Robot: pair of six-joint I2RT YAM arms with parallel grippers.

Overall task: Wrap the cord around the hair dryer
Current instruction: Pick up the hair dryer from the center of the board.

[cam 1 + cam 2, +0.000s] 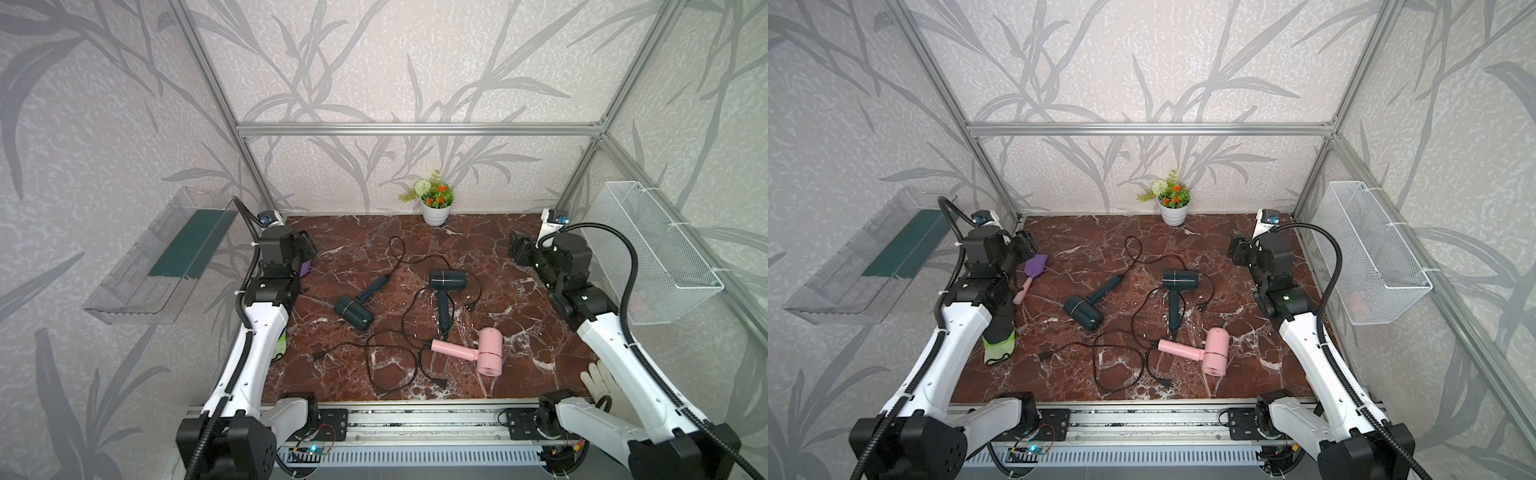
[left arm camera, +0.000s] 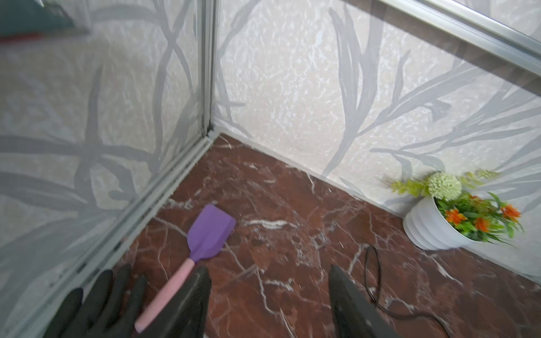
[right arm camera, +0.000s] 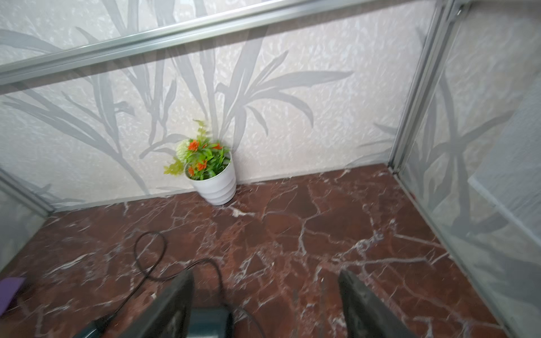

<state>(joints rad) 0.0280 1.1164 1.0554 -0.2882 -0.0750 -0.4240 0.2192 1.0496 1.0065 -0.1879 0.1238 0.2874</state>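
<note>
A white ribbed pot (image 1: 435, 214) of orange flowers stands at the far edge of the red-brown marbled table (image 1: 478, 232), against the back wall; a purple spatula (image 2: 211, 232) with a pink handle lies near the far left corner; a black and green glove (image 1: 999, 348) lies along the left edge, a white glove (image 1: 601, 380) at the near right corner. A clear plastic shelf (image 1: 137, 282) hangs on the left wall; a white wire basket (image 1: 660, 257) hangs on the right

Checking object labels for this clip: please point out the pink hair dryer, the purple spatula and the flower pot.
pink hair dryer (image 1: 465, 352), in a top view, on the handle near the head.
purple spatula (image 2: 202, 245), left wrist view, on the lower blade.
flower pot (image 3: 218, 185), right wrist view, on the white ribbed wall.
</note>
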